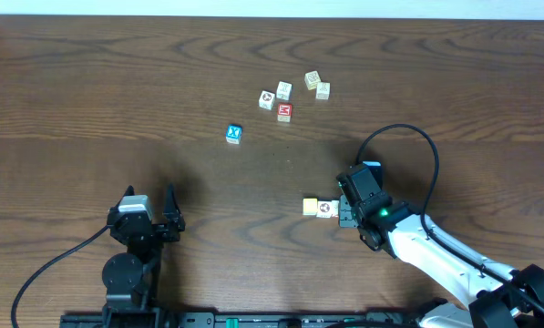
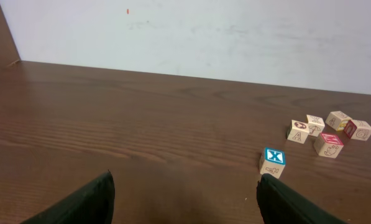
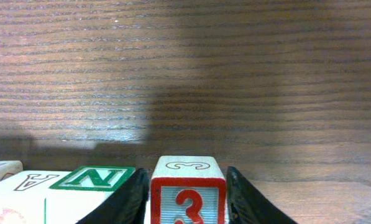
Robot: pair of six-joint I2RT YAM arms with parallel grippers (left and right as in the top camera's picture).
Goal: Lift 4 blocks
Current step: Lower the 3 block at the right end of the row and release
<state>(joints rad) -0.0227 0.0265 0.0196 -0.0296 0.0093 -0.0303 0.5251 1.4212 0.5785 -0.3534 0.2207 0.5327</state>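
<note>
Bracketing the red "3" block [image 3: 188, 202] at bottom centre of the right wrist view, the right claw [image 3: 188, 178] hugs both its sides, positioned, we judge, to seat it beside the "N" block [image 3: 97, 178]; clamped or released, we cannot tell; the left claw [image 2: 185, 183] stands wide open, empty.

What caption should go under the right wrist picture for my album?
Between the fingers of the right gripper sits a red 3 block, beside a green N block.
</note>
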